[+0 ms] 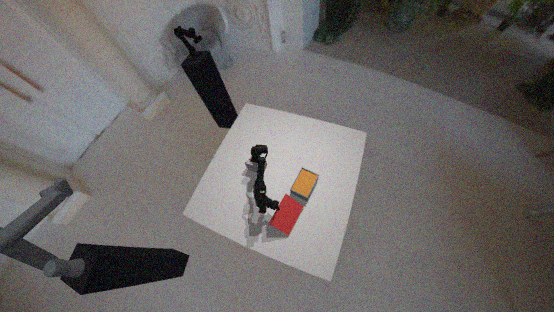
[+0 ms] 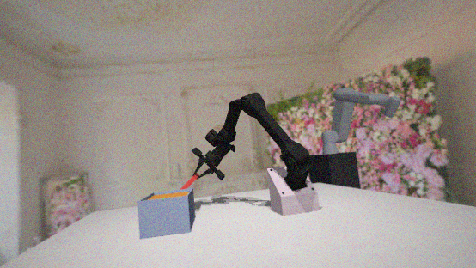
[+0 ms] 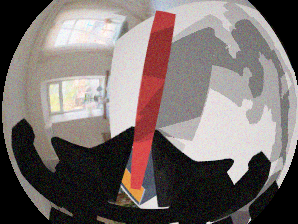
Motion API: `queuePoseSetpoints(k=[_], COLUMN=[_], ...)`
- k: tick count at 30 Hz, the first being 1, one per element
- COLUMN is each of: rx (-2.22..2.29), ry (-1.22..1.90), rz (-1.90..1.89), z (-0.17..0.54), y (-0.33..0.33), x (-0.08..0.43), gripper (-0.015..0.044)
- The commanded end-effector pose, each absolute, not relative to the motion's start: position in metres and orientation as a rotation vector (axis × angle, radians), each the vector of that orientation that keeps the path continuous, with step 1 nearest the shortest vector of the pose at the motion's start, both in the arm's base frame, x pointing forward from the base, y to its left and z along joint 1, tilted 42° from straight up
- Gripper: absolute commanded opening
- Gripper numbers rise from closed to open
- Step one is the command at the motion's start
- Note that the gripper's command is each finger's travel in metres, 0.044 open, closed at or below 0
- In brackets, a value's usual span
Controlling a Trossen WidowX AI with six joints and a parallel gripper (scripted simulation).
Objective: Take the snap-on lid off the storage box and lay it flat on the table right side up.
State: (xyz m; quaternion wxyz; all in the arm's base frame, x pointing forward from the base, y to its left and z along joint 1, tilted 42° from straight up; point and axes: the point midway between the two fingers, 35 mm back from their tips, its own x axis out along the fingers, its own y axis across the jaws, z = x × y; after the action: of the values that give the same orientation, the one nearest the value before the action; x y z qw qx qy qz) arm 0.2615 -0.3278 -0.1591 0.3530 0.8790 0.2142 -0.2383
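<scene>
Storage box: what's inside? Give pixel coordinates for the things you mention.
Orange material fills most of the opening of the blue-gray box (image 1: 298, 196) (image 2: 165, 218); whether it's one piece, and what lies beneath it, is hidden.

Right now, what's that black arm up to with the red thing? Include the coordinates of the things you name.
The black arm's gripper (image 1: 276, 205) (image 2: 198, 175) (image 3: 144, 132) is holding a red lid (image 1: 287, 215) (image 2: 189, 181) (image 3: 152, 84) at one edge, tilted and off the blue-grey storage box (image 2: 165, 217). The box stands open on the white table (image 1: 320, 245) (image 2: 301, 240), with something orange (image 1: 304, 183) (image 2: 168, 196) (image 3: 133, 187) inside. The lid is not yet lying flat on the table.
</scene>
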Motion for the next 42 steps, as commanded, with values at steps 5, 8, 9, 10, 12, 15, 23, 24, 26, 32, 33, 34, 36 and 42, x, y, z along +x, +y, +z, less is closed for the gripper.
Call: queuePoseSetpoints(k=[5, 8, 9, 10, 12, 15, 23, 24, 26, 32, 33, 34, 36, 42], rx=[2.274, 2.274, 2.274, 2.274, 2.274, 2.274, 2.274, 2.274, 2.274, 2.274, 2.274, 2.274, 2.274, 2.274], ry=[0.548, 0.548, 0.548, 0.548, 0.548, 0.548, 0.548, 0.548, 0.548, 0.548, 0.548, 0.548, 0.548, 0.548], rz=[-0.615, -0.615, -0.615, -0.615, -0.615, -0.615, -0.615, -0.615, -0.615, -0.615, -0.615, -0.615, -0.615, -0.614], z=[-0.163, -0.165, -0.165, -0.166, -0.167, -0.169, -0.174, -0.175, -0.176, -0.179, -0.180, -0.181, -0.182, -0.186], y=[-0.325, -0.324, -0.323, -0.323, -0.322, -0.320, -0.316, -0.315, -0.314, -0.311, -0.311, -0.310, -0.309, -0.306], x=[0.262, 0.263, 0.263, 0.263, 0.263, 0.263, 0.264, 0.264, 0.264, 0.265, 0.265, 0.265, 0.265, 0.265], gripper=[0.0000, 0.0000, 0.0000, 0.0000, 0.0000, 0.0000, 0.0000, 0.0000, 0.0000, 0.0000, 0.0000, 0.0000, 0.0000, 0.0000])
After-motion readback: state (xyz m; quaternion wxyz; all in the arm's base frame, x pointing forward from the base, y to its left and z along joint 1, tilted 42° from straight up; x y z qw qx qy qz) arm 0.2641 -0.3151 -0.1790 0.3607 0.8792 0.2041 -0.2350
